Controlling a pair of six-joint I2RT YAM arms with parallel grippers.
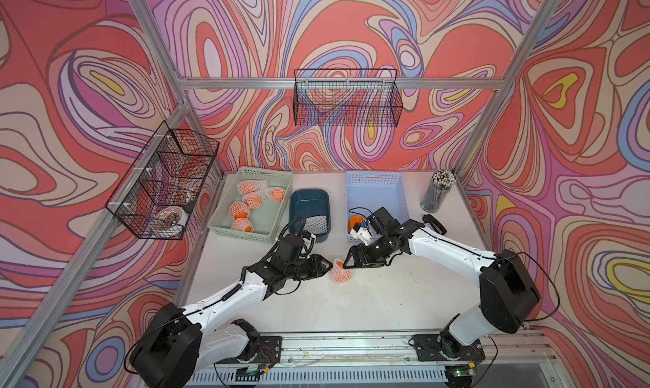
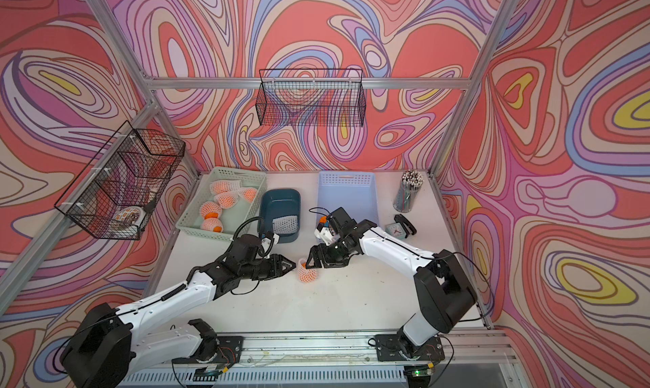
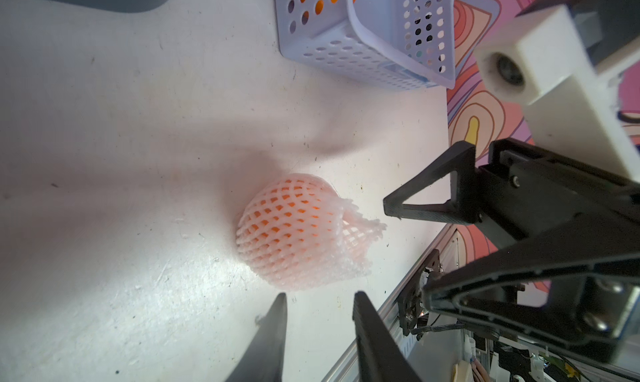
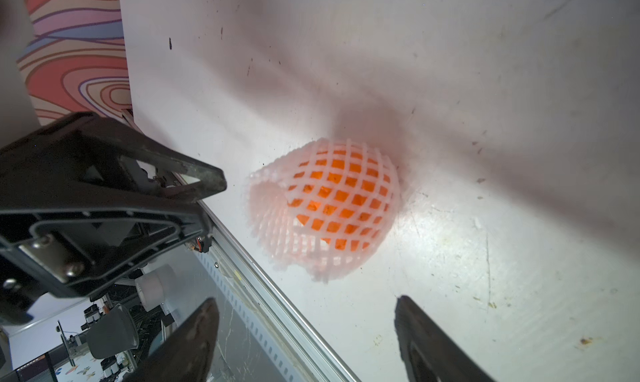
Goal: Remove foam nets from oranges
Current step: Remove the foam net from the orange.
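Nearest the lens: the aluminium rail (image 1: 351, 342) carrying both arms along the front edge of the white counter (image 1: 404, 298).

Mid-counter, one netted orange (image 1: 340, 273) lies alone between the left end effector (image 1: 329, 264) and the right end effector (image 1: 346, 261). Both are close beside it and neither holds it. The left fingers stand a little apart with nothing between them. The right fingers stand wide apart, also empty.

Judgement: the fruit sits in the open so the arms can come at it from opposite sides, one to pin it and one to draw the net off.

Sorting layout:
- The green basket (image 1: 263, 171) holds netted oranges (image 1: 255, 199) not yet stripped, about five.
- The teal bin (image 1: 309, 192) holds one empty foam net (image 1: 316, 223).
- The lavender basket (image 1: 378, 174) takes bare fruit.

Hard to make out:
- The bare orange (image 1: 355, 222) in the lavender basket is half hidden by the right wrist.
- The fruit in the green basket overlap, so the count is unsure.
- The wrist views show the sleeve (image 4: 263, 203) standing loose and open past the fruit at one end. Which end effector that end faces, I cannot fix.
- Whether either fingertip touches the mesh, I cannot tell.
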